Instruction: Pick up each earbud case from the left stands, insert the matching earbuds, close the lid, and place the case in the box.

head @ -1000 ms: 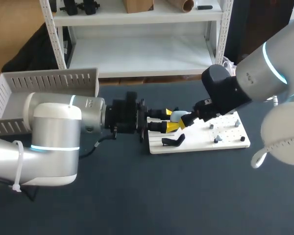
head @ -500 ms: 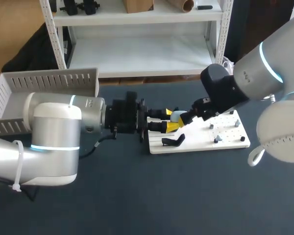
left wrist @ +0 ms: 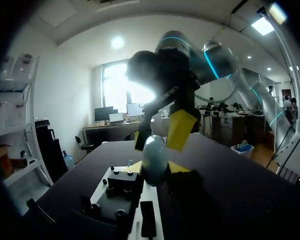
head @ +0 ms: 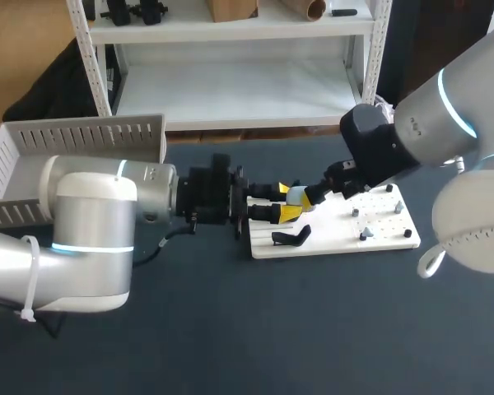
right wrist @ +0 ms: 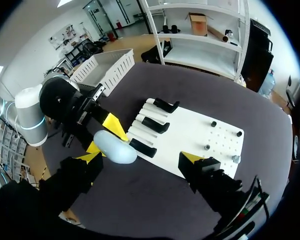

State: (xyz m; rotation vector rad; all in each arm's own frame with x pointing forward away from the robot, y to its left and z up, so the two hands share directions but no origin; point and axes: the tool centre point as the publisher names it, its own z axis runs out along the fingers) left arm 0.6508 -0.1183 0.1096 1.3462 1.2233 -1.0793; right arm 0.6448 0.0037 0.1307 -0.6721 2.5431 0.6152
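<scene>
My left gripper (head: 291, 202) is shut on a pale blue earbud case (head: 297, 196), held level just above the left end of the white board (head: 337, 240). In the left wrist view the closed case (left wrist: 154, 159) sits between that gripper's yellow tips. My right gripper (head: 314, 197) meets it from the other side, open, its fingers apart on either side of the case's free end without touching it. In the right wrist view the case (right wrist: 114, 146) lies ahead of my open right gripper (right wrist: 140, 160). Three black stands (right wrist: 155, 125) on the board are bare.
A few small pegs or pieces (head: 365, 234) stand on the board's right half (right wrist: 225, 145). A white slatted box (head: 74, 144) sits at the table's far left, behind my left arm. Dark table surface (head: 313, 329) lies in front of the board.
My right arm's wrist has shifted slightly back and to the right, its open fingers staying by the case. The left arm and the case have not moved.
</scene>
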